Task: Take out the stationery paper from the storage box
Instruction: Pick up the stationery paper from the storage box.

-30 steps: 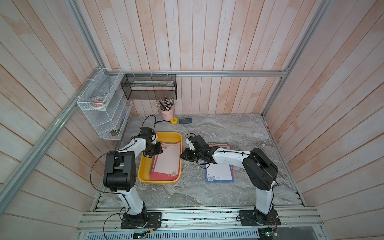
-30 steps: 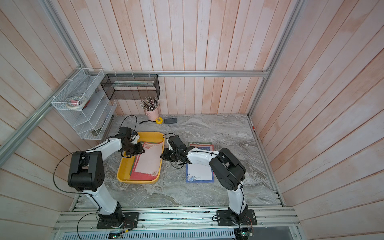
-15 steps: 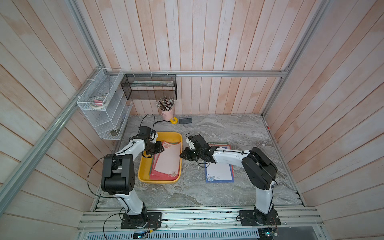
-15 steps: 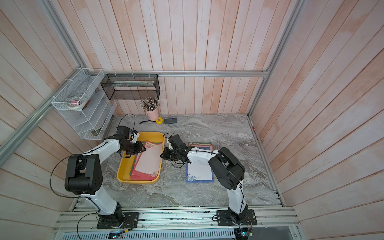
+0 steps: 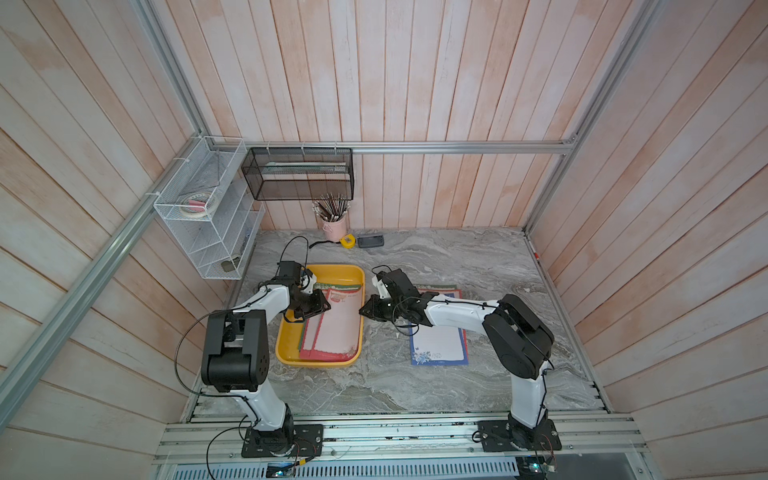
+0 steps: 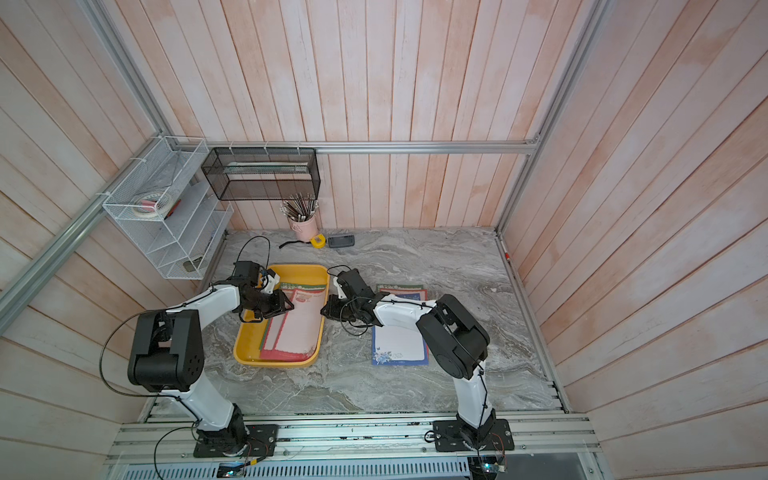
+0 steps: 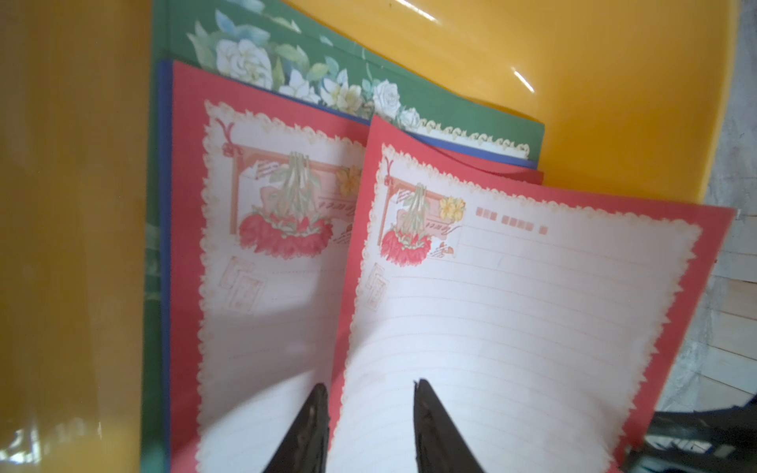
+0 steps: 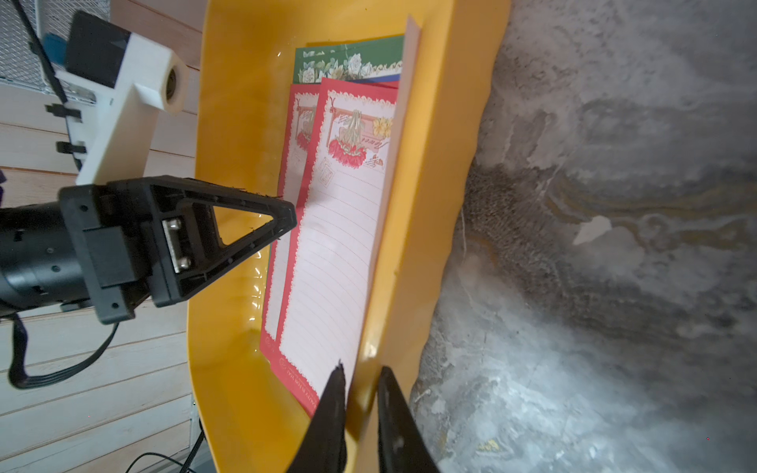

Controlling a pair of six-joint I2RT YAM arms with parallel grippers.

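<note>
The yellow storage box lies left of centre on the marble table and holds a stack of stationery paper. The top red-bordered sheet is curled up off a second red sheet, with green floral sheets beneath. My left gripper is open, its jaws astride the raised sheet's long edge. My right gripper is shut on the box's right wall, one finger inside and one outside. A blue-bordered sheet lies on others right of the box.
At the back wall stand a pink pencil cup, a yellow tape measure and a dark small device. A black mesh basket and a white wire rack hang above the back left corner.
My left gripper has slid a little further into the box toward the sheets, and the top sheet's edge now stands raised. The right arm has barely moved.
</note>
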